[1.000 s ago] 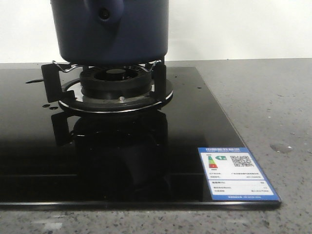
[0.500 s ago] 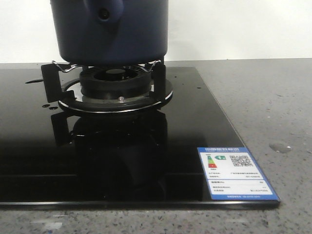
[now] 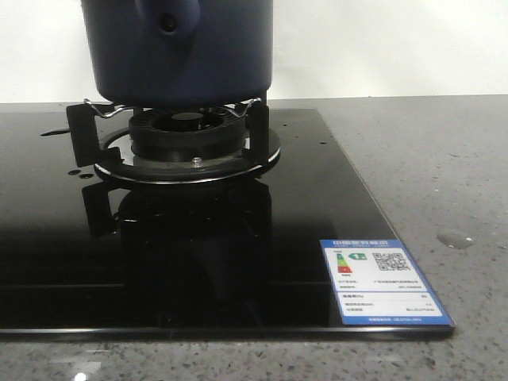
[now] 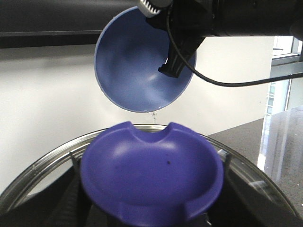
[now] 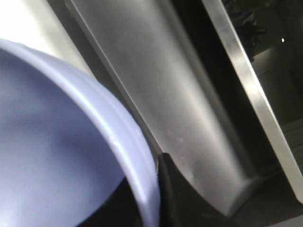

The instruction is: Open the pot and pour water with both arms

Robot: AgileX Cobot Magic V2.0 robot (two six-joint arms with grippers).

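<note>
The dark navy pot [image 3: 178,55] stands on the gas burner [image 3: 186,135]; its handle stub [image 3: 167,20] faces the camera and its top is cut off. No gripper shows in the front view. In the left wrist view my left gripper [image 4: 150,189] is shut on the blue knob [image 4: 151,175] of a glass lid with a steel rim [image 4: 42,161]. Beyond it the periwinkle bowl [image 4: 137,61] hangs tilted, and a thin trickle of water [image 4: 152,116] falls from its lip. My right gripper [image 4: 177,61] is shut on the bowl's rim [image 5: 128,142].
The black glass stove top [image 3: 198,254] carries a blue and white energy label [image 3: 385,282] at its front right corner. Grey stone counter [image 3: 429,175] lies to the right, with a water drop [image 3: 458,238] on it. A white wall stands behind.
</note>
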